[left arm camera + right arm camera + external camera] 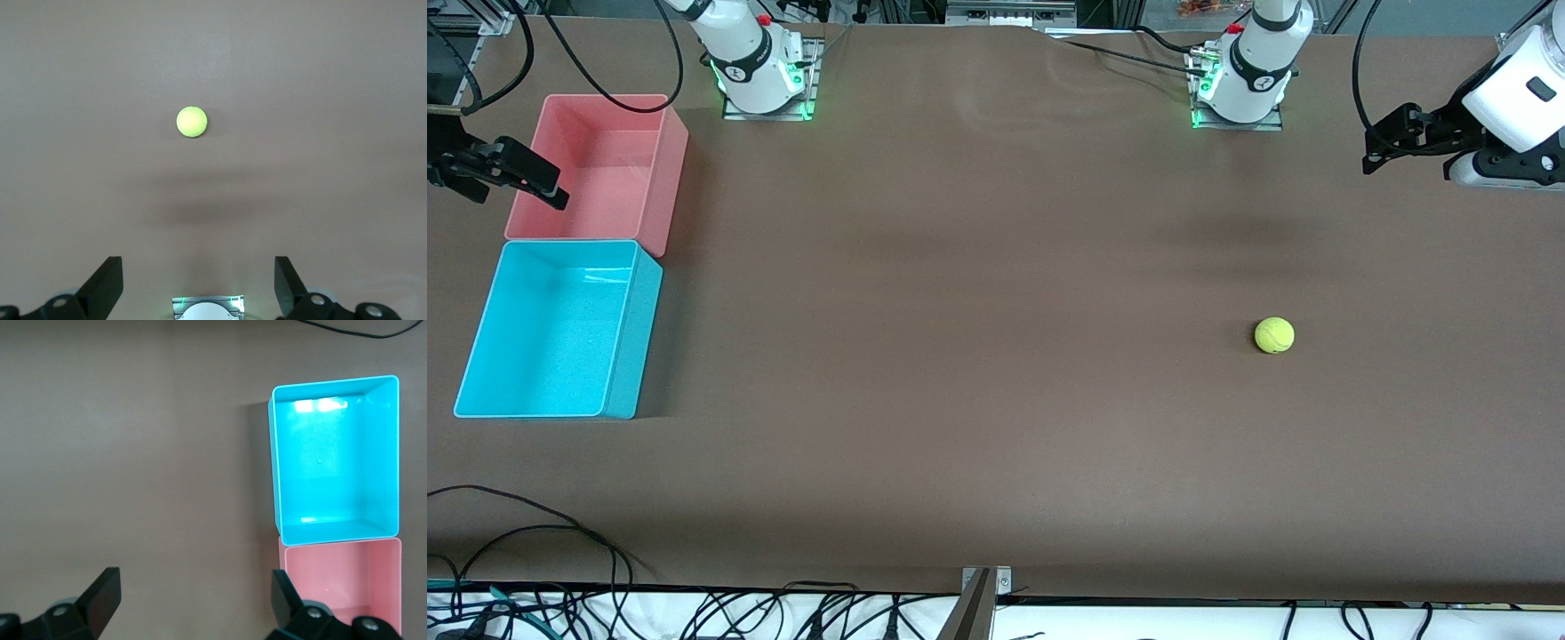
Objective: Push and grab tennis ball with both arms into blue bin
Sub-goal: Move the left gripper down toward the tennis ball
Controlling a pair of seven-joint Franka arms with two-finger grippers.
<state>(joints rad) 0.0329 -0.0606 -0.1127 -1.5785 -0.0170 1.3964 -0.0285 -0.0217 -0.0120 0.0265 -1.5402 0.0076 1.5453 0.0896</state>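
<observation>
Resting fuzzy round tennis ball (pixel 1274 335), rectangular blue bin (pixel 633 329)

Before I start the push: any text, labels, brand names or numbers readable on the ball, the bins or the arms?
No readable text anywhere.
Ball: no brand or number visible.
Blue bin and pink bin: no labels.
Arm bases: a small round black mark on each, too small to read.

Tennis ball (pixel 1274 335) well apart from bins (pixel 560 329)
</observation>
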